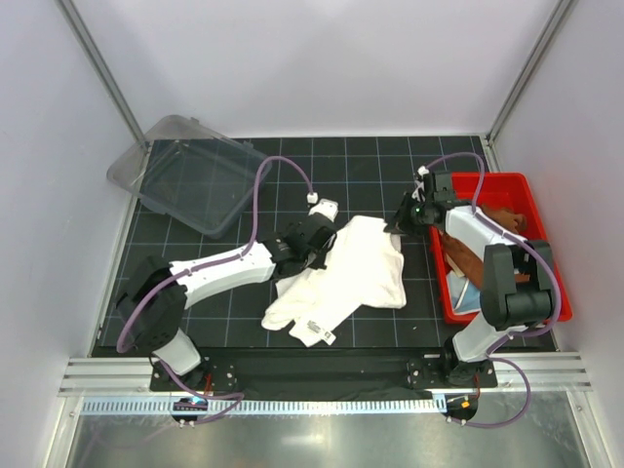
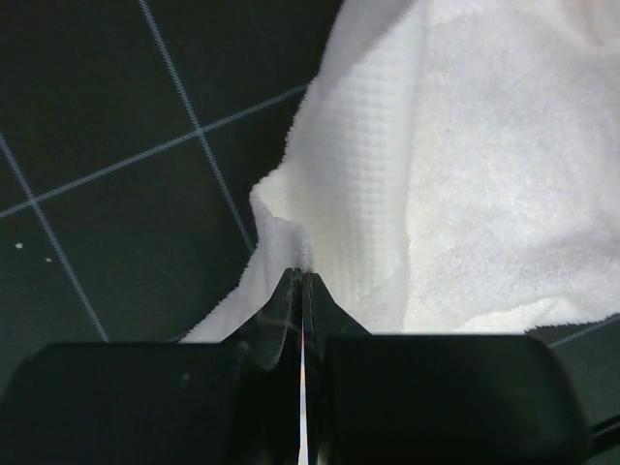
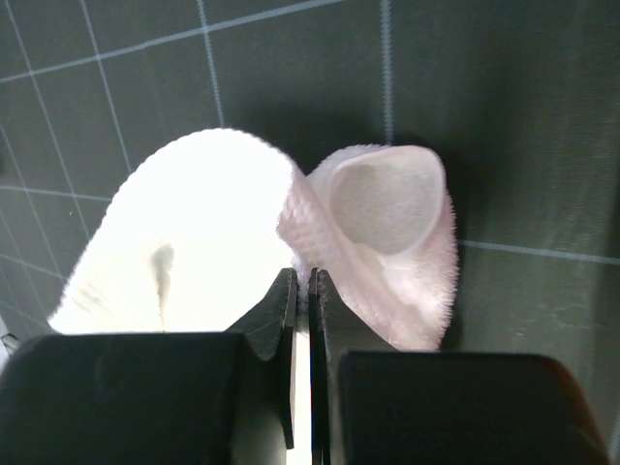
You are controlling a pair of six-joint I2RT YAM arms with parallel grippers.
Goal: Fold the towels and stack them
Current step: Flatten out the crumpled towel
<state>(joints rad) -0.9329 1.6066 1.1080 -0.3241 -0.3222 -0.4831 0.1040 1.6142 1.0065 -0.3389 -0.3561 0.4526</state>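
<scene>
A large cream-white terry towel lies crumpled in the middle of the black mat. My left gripper is shut on its left edge; the left wrist view shows the towel pinched between the closed tips. My right gripper is shut on the towel's upper right corner; the right wrist view shows the curled corner between the tips. A rust-brown towel and a light-blue one lie in the red bin. A yellow towel is not in view.
A clear plastic container sits at the back left of the mat. The red bin stands at the right, close behind my right arm. White walls close off the back and both sides.
</scene>
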